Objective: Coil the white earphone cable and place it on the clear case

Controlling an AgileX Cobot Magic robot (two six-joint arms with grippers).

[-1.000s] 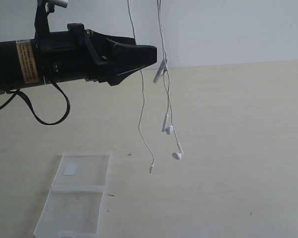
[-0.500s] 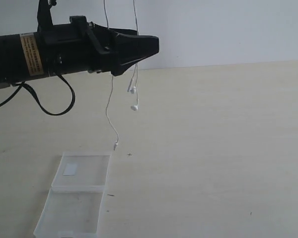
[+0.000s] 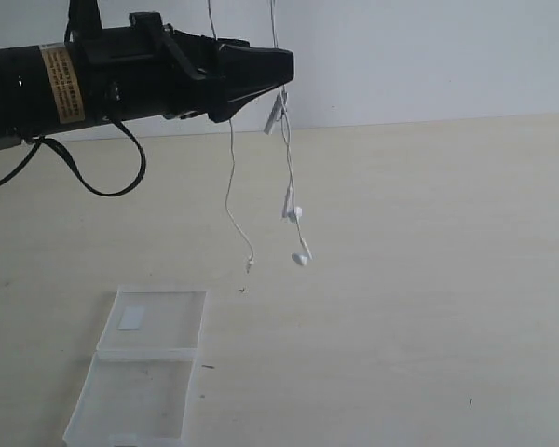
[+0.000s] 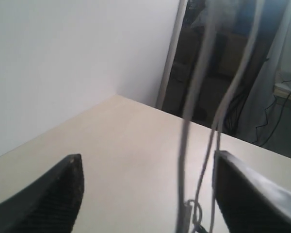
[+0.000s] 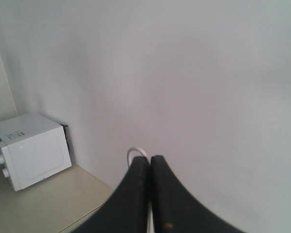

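Vertically hanging white earphone cable (image 3: 228, 177), ends pointing down

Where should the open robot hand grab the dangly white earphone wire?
Probably pinch both strands of the white earphone cable just above the inline remote, coming in sideways from the exterior view's left with the left gripper. There they hang straight between its open jaws; lower down the earbuds dangle loose.
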